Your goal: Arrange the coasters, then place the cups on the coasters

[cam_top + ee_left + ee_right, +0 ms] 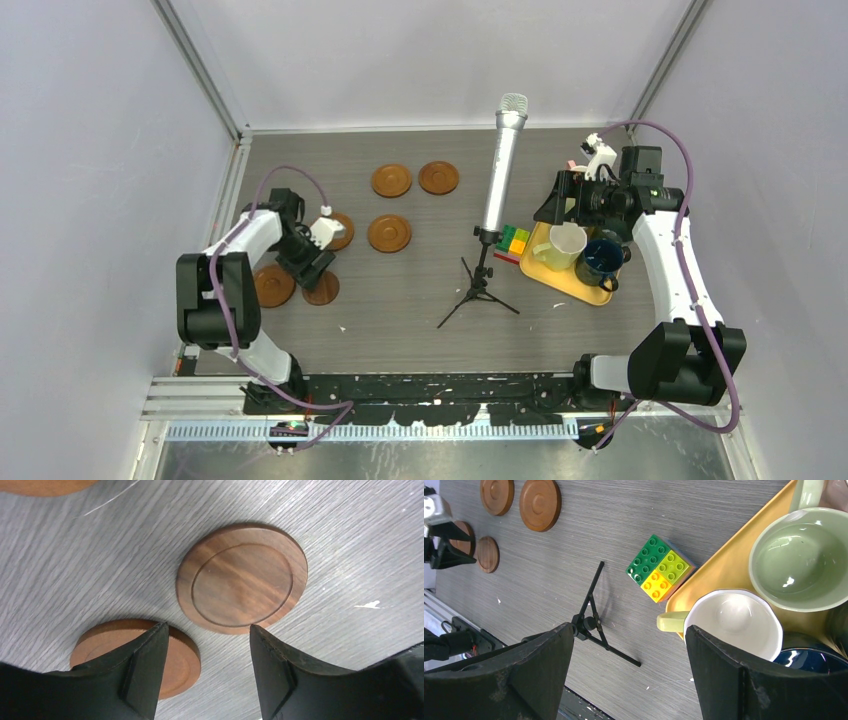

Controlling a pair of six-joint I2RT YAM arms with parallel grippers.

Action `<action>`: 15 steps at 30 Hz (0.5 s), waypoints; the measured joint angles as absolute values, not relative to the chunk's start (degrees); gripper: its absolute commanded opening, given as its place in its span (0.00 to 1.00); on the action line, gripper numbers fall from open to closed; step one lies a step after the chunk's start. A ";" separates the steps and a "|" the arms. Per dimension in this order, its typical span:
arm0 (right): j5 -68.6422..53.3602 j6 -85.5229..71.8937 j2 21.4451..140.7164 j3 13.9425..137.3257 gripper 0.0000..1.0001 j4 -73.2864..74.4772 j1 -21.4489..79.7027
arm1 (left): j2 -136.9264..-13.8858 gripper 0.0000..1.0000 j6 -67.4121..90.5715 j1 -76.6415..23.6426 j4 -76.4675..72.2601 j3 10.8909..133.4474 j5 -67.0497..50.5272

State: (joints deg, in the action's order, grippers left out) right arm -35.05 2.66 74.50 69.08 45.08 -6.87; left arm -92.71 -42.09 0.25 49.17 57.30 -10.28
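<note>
Six round wooden coasters lie on the left half of the table. Two are at the back (391, 180) (438, 177), one in the middle (389, 233), and one (343, 230) is partly hidden by my left arm. My left gripper (312, 265) (207, 627) hovers open and empty over the near pair: the darker coaster (242, 577) (321, 288) lies just beyond its fingertips, and an orange coaster (177, 662) (273, 285) lies partly under one finger. My right gripper (629, 630) is open above the yellow tray (724, 565) holding the cream-yellow cup (734, 622), pale green cup (799, 560) and dark blue cup (809, 655).
A silver microphone (503, 165) on a black tripod (478, 290) stands mid-table between the coasters and the tray (570, 282). A green, yellow and orange brick block (515, 240) lies against the tray's left edge. White walls close in the table.
</note>
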 measured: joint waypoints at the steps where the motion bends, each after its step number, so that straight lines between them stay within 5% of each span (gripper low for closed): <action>1: -35.05 2.66 74.50 69.08 0.86 45.08 -6.87 | -92.49 0.63 -42.11 0.86 50.00 58.00 -11.11; 15: -35.07 2.42 74.50 69.08 0.86 45.08 -6.87 | -90.00 0.62 -42.50 10.24 51.79 59.96 -11.51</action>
